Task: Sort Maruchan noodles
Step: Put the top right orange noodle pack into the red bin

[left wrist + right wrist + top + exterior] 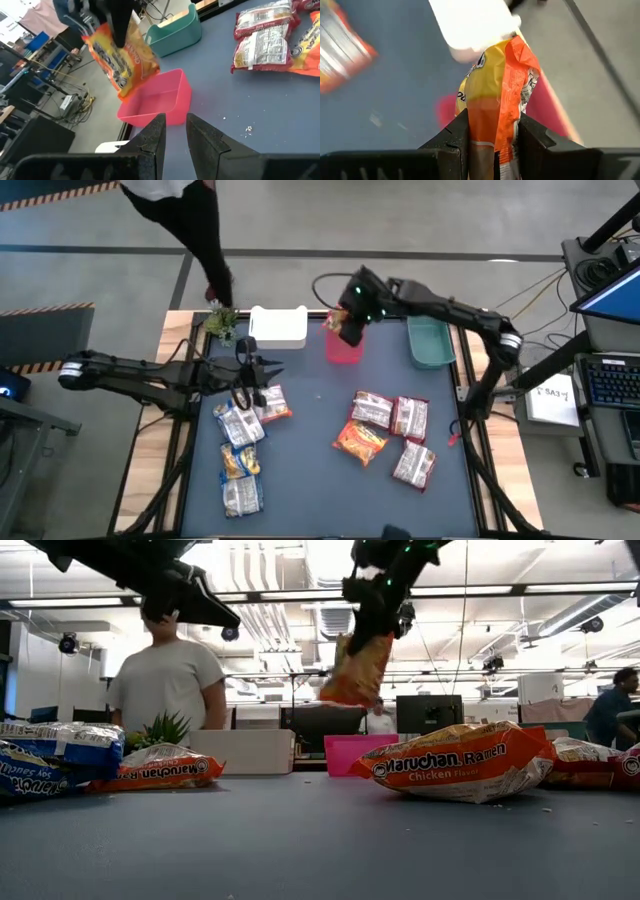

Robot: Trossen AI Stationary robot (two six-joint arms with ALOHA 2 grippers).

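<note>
While clamped in the right tool [492, 132] above the pink bin [343, 348], an orange packet [357, 670]; nearby label "Maruchan Ramen Chicken Flavor".

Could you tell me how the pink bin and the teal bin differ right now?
The pink bin sits in the middle of the row, directly below the orange noodle packet held in the right gripper; the teal bin sits at the right end with nothing above it. The teal bin also looks longer. Both are open-topped and stand at the table's far edge.
</note>
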